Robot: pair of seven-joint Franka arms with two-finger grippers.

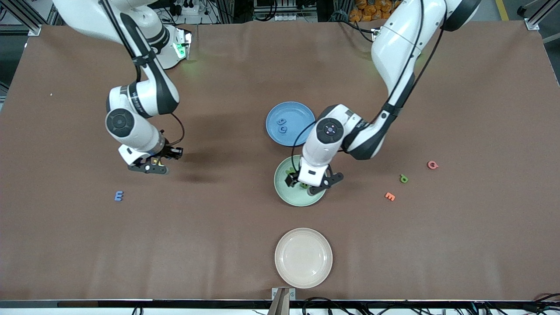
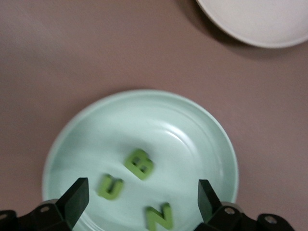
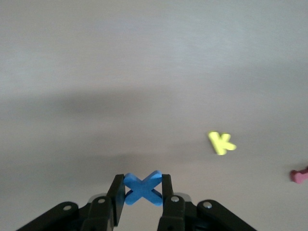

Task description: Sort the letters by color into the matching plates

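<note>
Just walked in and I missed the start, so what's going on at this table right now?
Two robot arms are sorting small letters by color. The left gripper hangs open over the green plate, where three green letters lie. The right gripper is up over the table toward the right arm's end, shut on a blue X. The blue plate holds two blue pieces. A blue E and a green piece lie loose on the table.

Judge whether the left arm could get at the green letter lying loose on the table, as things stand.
Probably yes: the left gripper is open over the green plate, holding nothing, and the green letter lies on bare table toward the left arm's end, nothing between.
</note>
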